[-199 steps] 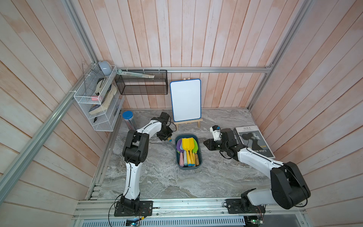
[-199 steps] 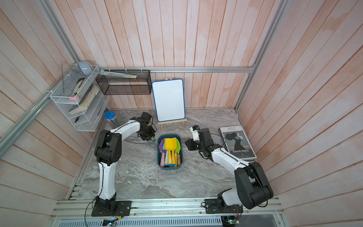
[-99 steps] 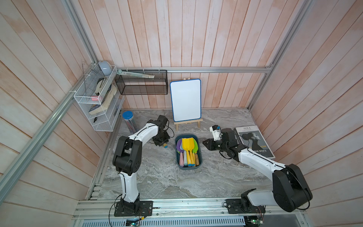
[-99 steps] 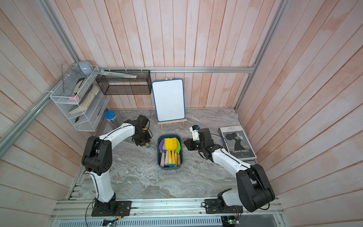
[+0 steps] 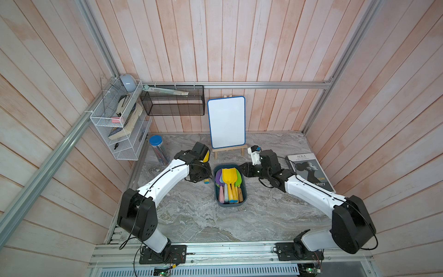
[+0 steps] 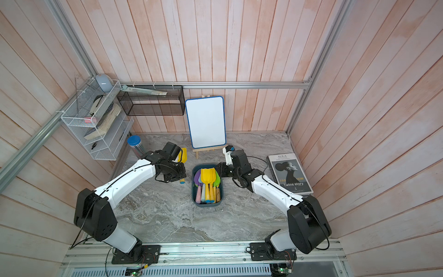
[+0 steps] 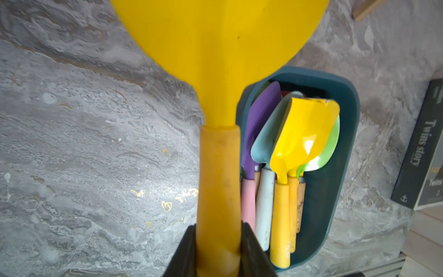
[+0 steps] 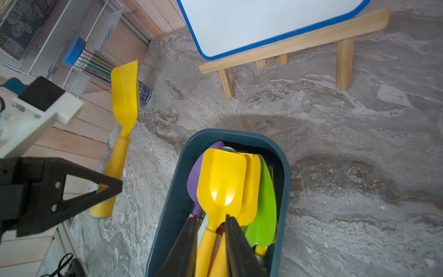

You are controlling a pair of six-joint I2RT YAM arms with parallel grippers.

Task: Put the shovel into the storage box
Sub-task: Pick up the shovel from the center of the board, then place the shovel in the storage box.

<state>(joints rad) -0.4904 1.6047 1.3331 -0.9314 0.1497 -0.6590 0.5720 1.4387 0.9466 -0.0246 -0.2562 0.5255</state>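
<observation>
Your left end effector (image 7: 218, 226) is pinching the yellow shovel (image 7: 215, 48) by its handle, blade pointing away from the fingers. The storage box (image 7: 348, 144) sits just beside it on the surface (image 7: 96, 144) (several other shovels (image 7: 302, 134) lie inside). Your right end effector (image 8: 211, 217) hangs over that box, fingers straddling a handle; it is not gripping yet.
</observation>
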